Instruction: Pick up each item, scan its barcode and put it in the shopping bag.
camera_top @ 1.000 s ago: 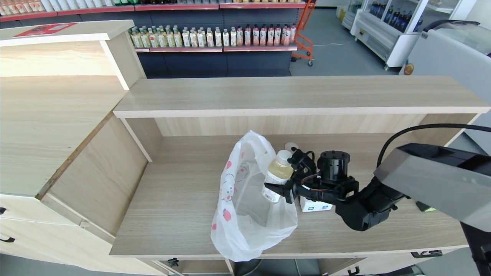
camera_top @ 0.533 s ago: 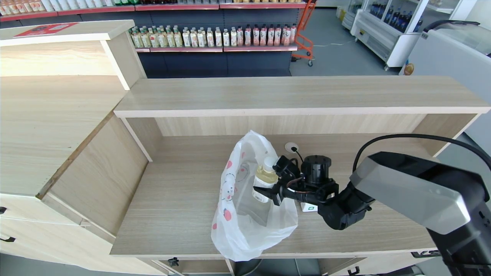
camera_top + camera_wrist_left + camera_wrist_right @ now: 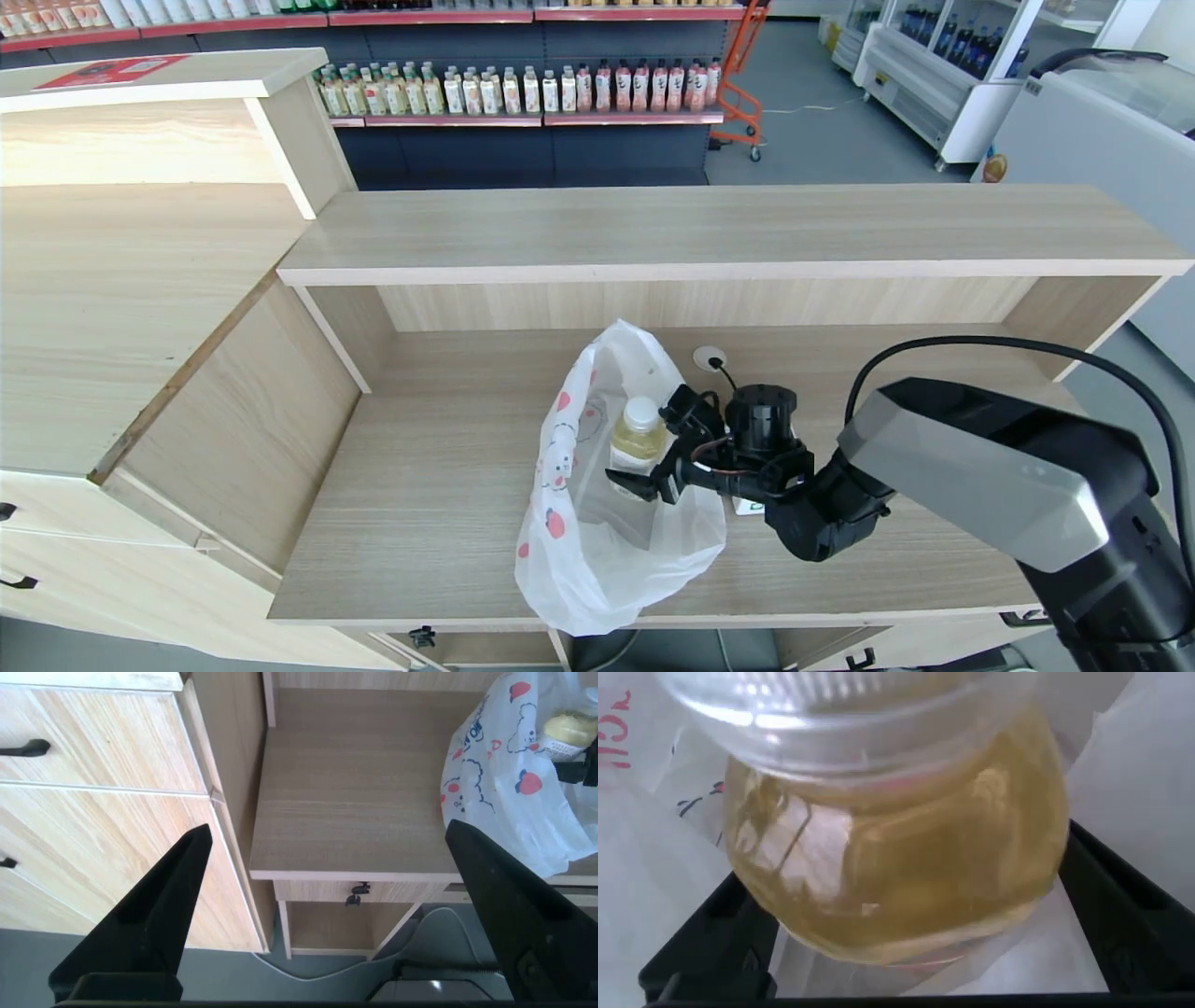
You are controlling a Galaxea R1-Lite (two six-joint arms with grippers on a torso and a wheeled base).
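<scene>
Right tool open around bottle, inside shopping bag

Silver-grey arm, black wrist, cable, fingers

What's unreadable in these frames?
1. Head view: base of the clear yellow-drink bottle hidden by the right hand and the white red-printed plastic shopping bag.
2. Right wrist view: bottle cut off by the top edge.
3. Head view: small white box mostly behind the right arm.
</scene>
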